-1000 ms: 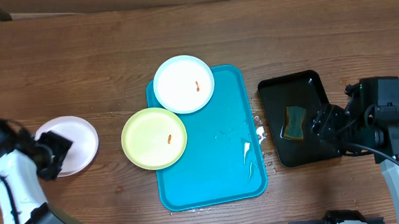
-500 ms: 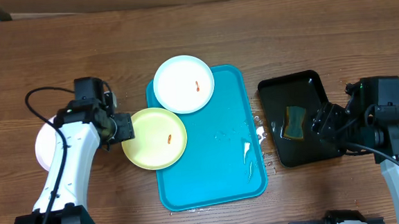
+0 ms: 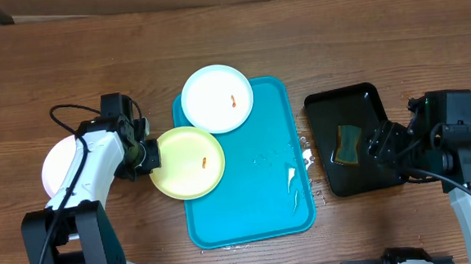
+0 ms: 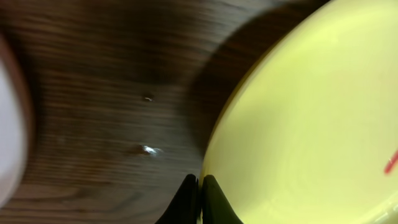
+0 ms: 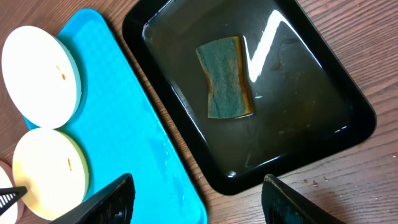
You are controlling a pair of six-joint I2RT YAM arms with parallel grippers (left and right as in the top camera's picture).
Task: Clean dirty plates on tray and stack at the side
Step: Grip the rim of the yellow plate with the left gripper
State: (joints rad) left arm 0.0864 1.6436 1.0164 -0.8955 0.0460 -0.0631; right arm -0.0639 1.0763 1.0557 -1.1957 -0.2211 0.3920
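A pale yellow-green plate (image 3: pixel 187 163) with an orange smear lies half on the left rim of the turquoise tray (image 3: pixel 263 187). My left gripper (image 3: pixel 151 153) is shut on that plate's left rim; in the left wrist view the plate (image 4: pixel 311 124) fills the right side and the gripper (image 4: pixel 200 180) pinches its edge. A white plate (image 3: pixel 217 99) with a smear overlaps the tray's far left corner. Another white plate (image 3: pixel 57 163) sits on the table at the left, partly under my left arm. My right gripper (image 3: pixel 381 143) hangs open over the black tray (image 3: pixel 356 96), holding nothing.
The black tray (image 5: pixel 348 99) holds shallow water and a green sponge (image 5: pixel 227 76). Water drops lie on the turquoise tray (image 5: pixel 124 124) and on the wood between the two trays. The right gripper (image 5: pixel 198 180) hovers above the right end of the black tray.
My left arm swung from the white plate at the left over to the yellow-green plate and closed on its rim; the plate shifted slightly right. The right arm has not moved.
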